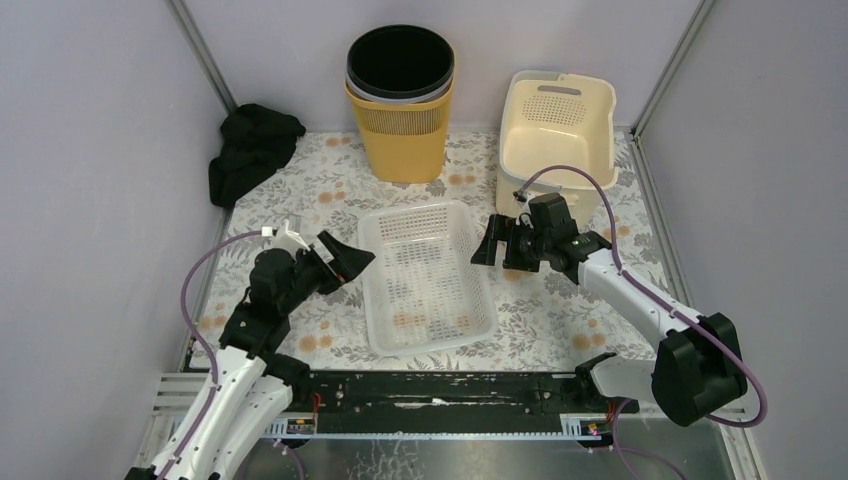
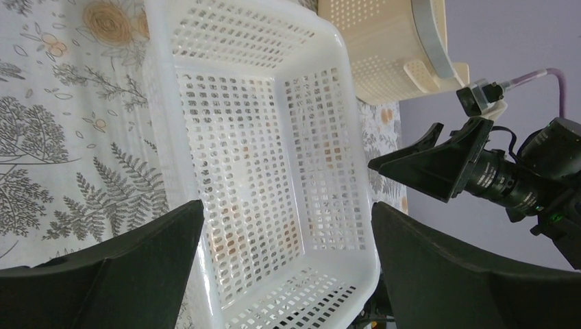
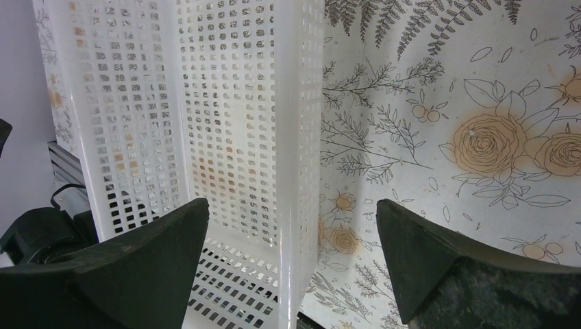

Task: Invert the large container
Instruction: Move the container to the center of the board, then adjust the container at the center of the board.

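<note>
— While your left gripper (image 1: 352, 258) hangs with its jaws spread wide, nothing sits between the fingers; you hold nothing there.

— And the right one?

— Your right gripper (image 1: 487, 250) is just as wide apart and just as empty. You have the two of them facing each other across the white mesh basket (image 1: 428, 280).

— Where does the basket lie, exactly?

— It stands upright on the floral tablecloth (image 1: 560, 310), open side up, between your claws. Your left gripper is just beside its left long wall, near the far corner. Your right one is just beside the right wall, also toward the far end.

— Am I touching it?

— You cannot tell that from above. In your left wrist view the basket (image 2: 233, 137) fills the gap between the fingers, with the right gripper (image 2: 428, 161) beyond its far wall. In your right wrist view the near wall (image 3: 301, 137) runs up between the fingers, whose pads (image 3: 164, 240) look clear of it
</note>
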